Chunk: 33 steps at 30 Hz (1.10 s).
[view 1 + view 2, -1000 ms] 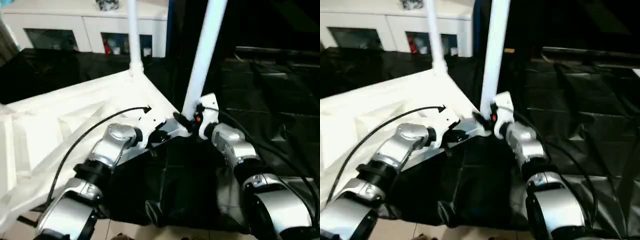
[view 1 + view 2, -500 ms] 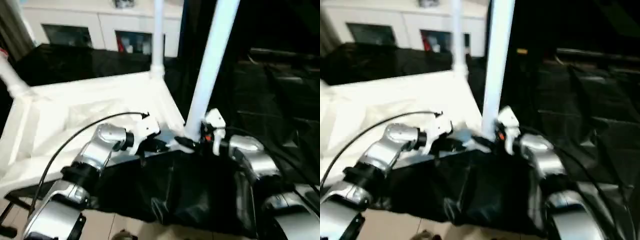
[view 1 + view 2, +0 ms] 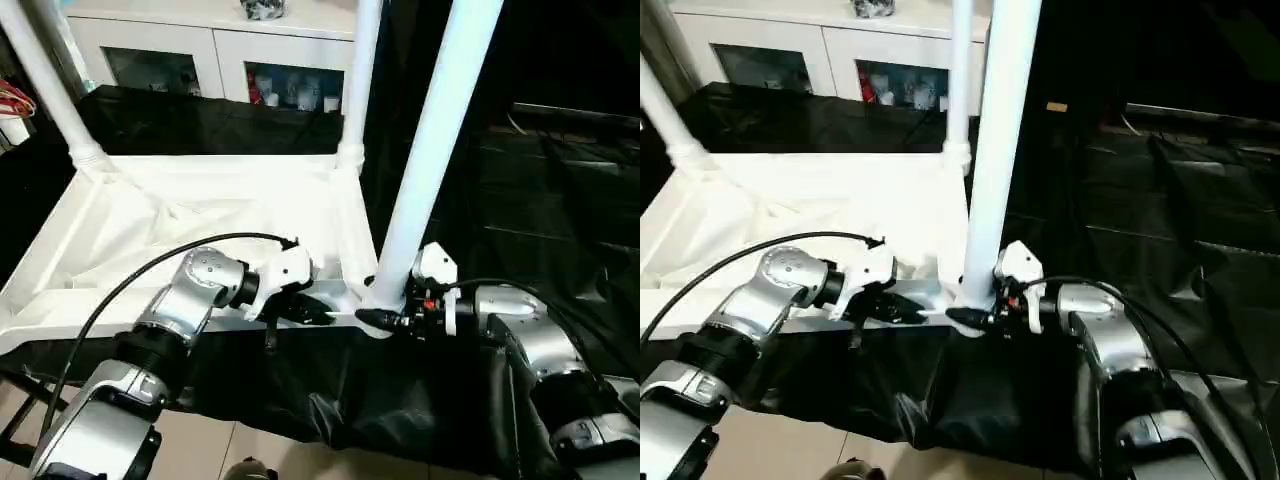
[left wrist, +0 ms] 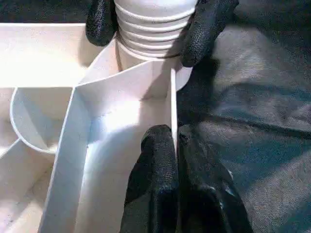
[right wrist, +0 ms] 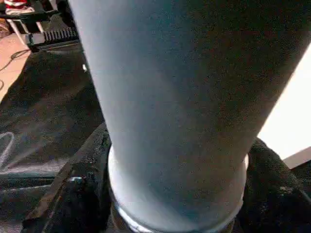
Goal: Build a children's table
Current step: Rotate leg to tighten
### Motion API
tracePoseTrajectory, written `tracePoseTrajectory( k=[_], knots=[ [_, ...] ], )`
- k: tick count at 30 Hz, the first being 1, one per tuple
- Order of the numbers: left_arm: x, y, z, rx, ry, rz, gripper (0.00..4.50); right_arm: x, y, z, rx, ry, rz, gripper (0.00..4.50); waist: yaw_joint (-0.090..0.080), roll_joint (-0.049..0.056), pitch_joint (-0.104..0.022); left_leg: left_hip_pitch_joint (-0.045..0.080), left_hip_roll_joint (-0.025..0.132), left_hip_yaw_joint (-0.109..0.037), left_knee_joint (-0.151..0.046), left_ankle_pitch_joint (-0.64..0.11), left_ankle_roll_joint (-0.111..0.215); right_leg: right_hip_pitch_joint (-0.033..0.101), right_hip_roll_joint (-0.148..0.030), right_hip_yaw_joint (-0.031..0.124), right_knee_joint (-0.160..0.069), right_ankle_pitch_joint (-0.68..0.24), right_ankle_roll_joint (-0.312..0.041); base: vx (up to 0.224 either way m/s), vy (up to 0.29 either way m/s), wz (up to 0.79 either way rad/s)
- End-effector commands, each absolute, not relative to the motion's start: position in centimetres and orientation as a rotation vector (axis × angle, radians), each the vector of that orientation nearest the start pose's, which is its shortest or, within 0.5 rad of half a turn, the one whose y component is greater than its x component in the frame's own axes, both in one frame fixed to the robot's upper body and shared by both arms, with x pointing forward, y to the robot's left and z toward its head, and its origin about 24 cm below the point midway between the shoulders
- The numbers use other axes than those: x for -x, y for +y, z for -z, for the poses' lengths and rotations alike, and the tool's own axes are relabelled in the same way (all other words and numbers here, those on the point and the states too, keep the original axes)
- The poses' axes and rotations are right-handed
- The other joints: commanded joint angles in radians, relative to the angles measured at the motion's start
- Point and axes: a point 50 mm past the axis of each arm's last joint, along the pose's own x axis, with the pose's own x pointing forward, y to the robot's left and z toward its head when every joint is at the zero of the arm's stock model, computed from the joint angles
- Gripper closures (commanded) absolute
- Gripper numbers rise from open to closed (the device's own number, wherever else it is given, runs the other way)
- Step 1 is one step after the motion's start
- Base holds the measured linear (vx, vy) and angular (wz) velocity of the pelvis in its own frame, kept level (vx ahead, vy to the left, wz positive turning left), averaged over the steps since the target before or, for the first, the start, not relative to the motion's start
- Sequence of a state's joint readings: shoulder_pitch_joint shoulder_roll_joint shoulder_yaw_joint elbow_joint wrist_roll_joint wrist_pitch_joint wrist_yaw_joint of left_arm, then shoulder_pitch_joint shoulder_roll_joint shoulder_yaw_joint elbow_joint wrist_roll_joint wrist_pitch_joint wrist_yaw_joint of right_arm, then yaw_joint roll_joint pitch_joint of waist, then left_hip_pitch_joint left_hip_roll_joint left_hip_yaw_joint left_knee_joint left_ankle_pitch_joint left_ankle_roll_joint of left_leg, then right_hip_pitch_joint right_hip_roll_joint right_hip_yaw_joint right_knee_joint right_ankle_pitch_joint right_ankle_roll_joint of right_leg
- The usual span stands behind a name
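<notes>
Right pincer (image 3: 375,318) clamped around base of long white tapered plastic leg (image 3: 432,150) at near corner socket of upturned white ribbed plastic tabletop (image 3: 200,215). Left pincer (image 4: 176,141) pinched shut on thin rim wall beside that socket.

We're seeing glare blowing out the white table top (image 3: 200,205) at 10 o'clock; black cloth (image 3: 560,200) at 3 is sitting dim.

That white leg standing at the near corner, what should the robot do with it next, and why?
Probably keep twisting the leg into its corner socket: the right gripper clasps its base, threads still show above the socket, and the left gripper pinches the tabletop's rim steady.
</notes>
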<state>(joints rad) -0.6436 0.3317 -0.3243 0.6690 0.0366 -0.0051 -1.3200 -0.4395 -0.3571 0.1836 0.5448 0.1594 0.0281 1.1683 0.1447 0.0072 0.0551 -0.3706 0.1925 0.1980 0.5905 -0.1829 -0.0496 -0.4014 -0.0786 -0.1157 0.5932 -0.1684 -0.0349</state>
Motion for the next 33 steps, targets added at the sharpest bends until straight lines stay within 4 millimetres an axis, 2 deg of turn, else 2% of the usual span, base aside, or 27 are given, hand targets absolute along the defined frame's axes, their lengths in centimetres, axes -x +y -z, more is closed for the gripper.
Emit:
tracePoseTrajectory(
  k=[1, 7, 9, 11, 12, 13, 14, 15, 16, 17, 18, 19, 21, 22, 23, 26, 27, 28, 29, 33],
  knots=[
    [-31.8, 10.9, -6.2, -0.448, 0.359, 1.535, 4.50, -28.7, -14.1, -2.8, 0.150, 0.363, -1.328, 1.74, -0.005, -0.002, -0.069, 0.018, 0.057, -0.026, -0.068, -0.197, 0.048, 0.049, -0.092, 0.065, -0.078, -0.304, -0.153, 0.000, 0.000, 0.00],
    [-31.9, 11.0, -6.0, -0.440, 0.368, 1.529, 4.50, -28.4, -14.0, -2.5, 0.133, 0.376, -1.321, 1.74, -0.005, 0.000, -0.069, 0.020, 0.059, -0.028, -0.070, -0.210, 0.040, 0.050, -0.093, 0.065, -0.078, -0.313, -0.153, 0.000, 0.000, 0.00],
    [-32.6, 10.7, -5.9, -0.435, 0.368, 1.430, 4.50, -29.0, -13.7, -1.9, 0.080, 0.389, -1.209, 1.75, -0.007, 0.000, -0.067, 0.020, 0.056, -0.026, -0.069, -0.217, 0.039, 0.049, -0.092, 0.066, -0.080, -0.318, -0.157, 0.000, 0.000, 0.00],
    [-33.3, 10.4, -5.9, -0.419, 0.363, 1.345, 4.50, -29.9, -13.4, -1.3, 0.072, 0.409, -1.071, 1.75, -0.008, -0.002, -0.066, 0.026, 0.054, -0.027, -0.070, -0.230, 0.025, 0.047, -0.094, 0.065, -0.085, -0.354, -0.154, 0.000, 0.000, 0.00],
    [-33.5, 10.2, -5.9, -0.415, 0.361, 1.320, 4.50, -30.2, -13.3, -1.1, 0.069, 0.413, -1.022, 1.75, -0.015, -0.001, -0.062, 0.025, 0.052, -0.029, -0.072, -0.250, 0.013, 0.047, -0.096, 0.063, -0.091, -0.405, -0.145, 0.000, 0.000, 0.00],
    [-34.1, 9.8, -6.0, -0.409, 0.357, 1.247, 4.50, -31.1, -13.0, -0.6, 0.055, 0.418, -0.889, 1.75, -0.018, 0.001, -0.062, 0.029, 0.052, -0.032, -0.072, -0.263, 0.000, 0.044, -0.100, 0.063, -0.095, -0.451, -0.131, 0.000, 0.000, 0.00],
    [-34.5, 9.3, -6.1, -0.401, 0.357, 1.182, 4.50, -31.9, -12.6, -0.4, 0.024, 0.423, -0.776, 1.75, -0.029, 0.000, -0.058, 0.031, 0.048, -0.035, -0.073, -0.286, -0.015, 0.041, -0.100, 0.058, -0.102, -0.507, -0.119, 0.000, 0.000, 0.00],
    [-34.5, 9.3, -6.1, -0.401, 0.357, 1.182, 4.50, -31.9, -12.6, -0.4, 0.024, 0.423, -0.776, 1.75, -0.033, 0.000, -0.057, 0.033, 0.046, -0.037, -0.072, -0.300, -0.020, 0.042, -0.100, 0.055, -0.107, -0.536, -0.109, 0.000, 0.000, 0.00],
    [-34.6, 9.1, -6.1, -0.395, 0.357, 1.167, 4.50, -32.1, -12.4, -0.3, 0.014, 0.423, -0.753, 1.75, -0.037, -0.001, -0.059, 0.032, 0.046, -0.039, -0.073, -0.301, -0.020, 0.047, -0.102, 0.052, -0.110, -0.549, -0.099, 0.000, 0.000, 0.00],
    [-34.8, 8.9, -6.1, -0.385, 0.356, 1.151, 4.50, -32.2, -12.1, -0.3, 0.004, 0.422, -0.732, 1.75, -0.043, 0.001, -0.058, 0.029, 0.048, -0.039, -0.075, -0.303, -0.007, 0.046, -0.100, 0.054, -0.114, -0.540, -0.086, 0.000, 0.000, 0.00],
    [-35.1, 7.9, -6.1, -0.365, 0.347, 1.098, 4.50, -33.0, -11.4, -0.1, -0.020, 0.429, -0.613, 1.75, -0.046, -0.001, -0.056, 0.031, 0.049, -0.038, -0.076, -0.312, -0.003, 0.043, -0.099, 0.055, -0.116, -0.541, -0.086, 0.000, 0.000, 0.00],
    [-35.1, 7.7, -6.1, -0.362, 0.345, 1.089, 4.50, -33.1, -11.2, -0.1, -0.024, 0.431, -0.593, 1.75, -0.056, 0.002, -0.051, 0.041, 0.046, -0.038, -0.074, -0.347, -0.010, 0.034, -0.097, 0.052, -0.119, -0.567, -0.093, 0.000, 0.000, 0.00],
    [-35.2, 6.7, -6.1, -0.347, 0.338, 1.060, 4.50, -33.6, -10.3, -0.1, -0.040, 0.433, -0.517, 1.75, -0.064, 0.001, -0.053, 0.044, 0.042, -0.042, -0.072, -0.369, -0.011, 0.041, -0.099, 0.044, -0.127, -0.606, -0.078, 0.000, 0.000, 0.00],
    [-35.2, 6.4, -6.1, -0.345, 0.336, 1.056, 4.50, -33.7, -10.1, -0.1, -0.039, 0.430, -0.505, 1.75, -0.064, 0.003, -0.055, 0.043, 0.044, -0.042, -0.073, -0.367, -0.010, 0.042, -0.101, 0.045, -0.127, -0.598, -0.077, 0.000, 0.000, 0.00],
    [-35.1, 6.0, -6.0, -0.345, 0.332, 1.060, 4.50, -33.8, -9.7, -0.1, -0.017, 0.413, -0.503, 1.75, -0.065, 0.001, -0.058, 0.038, 0.049, -0.044, -0.081, -0.346, -0.008, 0.048, -0.100, 0.047, -0.122, -0.538, -0.084, 0.000, 0.000, 0.00],
    [-34.8, 5.4, -5.8, -0.347, 0.326, 1.084, 4.50, -33.9, -9.1, -0.3, -0.029, 0.390, -0.509, 1.75, -0.063, 0.000, -0.060, 0.037, 0.050, -0.040, -0.082, -0.332, -0.001, 0.046, -0.100, 0.056, -0.113, -0.471, -0.109, 0.000, 0.000, 0.00],
    [-34.7, 5.3, -5.8, -0.349, 0.326, 1.092, 4.50, -33.9, -9.0, -0.4, -0.064, 0.386, -0.526, 1.40, -0.062, 0.001, -0.060, 0.035, 0.050, -0.038, -0.083, -0.322, 0.007, 0.048, -0.099, 0.059, -0.109, -0.443, -0.122, 0.000, 0.000, 0.00],
    [-34.7, 5.3, -5.7, -0.351, 0.327, 1.097, 4.50, -33.9, -9.0, -0.5, -0.086, 0.381, -0.531, 1.40, -0.062, 0.002, -0.060, 0.036, 0.050, -0.036, -0.082, -0.320, 0.011, 0.048, -0.099, 0.060, -0.107, -0.432, -0.128, 0.000, 0.000, 0.00],
    [-34.6, 5.3, -5.6, -0.354, 0.329, 1.103, 4.50, -34.0, -9.1, -0.6, -0.110, 0.374, -0.540, 1.05, -0.060, 0.001, -0.060, 0.035, 0.050, -0.035, -0.082, -0.316, 0.014, 0.048, -0.098, 0.061, -0.106, -0.419, -0.137, 0.000, 0.000, 0.00],
    [-34.4, 5.6, -5.5, -0.363, 0.325, 1.124, 4.50, -34.1, -9.3, -1.0, -0.087, 0.347, -0.576, 0.85, -0.059, 0.004, -0.060, 0.035, 0.050, -0.033, -0.082, -0.311, 0.021, 0.050, -0.098, 0.061, -0.105, -0.414, -0.147, 0.000, 0.000, 0.00]
  ],
)
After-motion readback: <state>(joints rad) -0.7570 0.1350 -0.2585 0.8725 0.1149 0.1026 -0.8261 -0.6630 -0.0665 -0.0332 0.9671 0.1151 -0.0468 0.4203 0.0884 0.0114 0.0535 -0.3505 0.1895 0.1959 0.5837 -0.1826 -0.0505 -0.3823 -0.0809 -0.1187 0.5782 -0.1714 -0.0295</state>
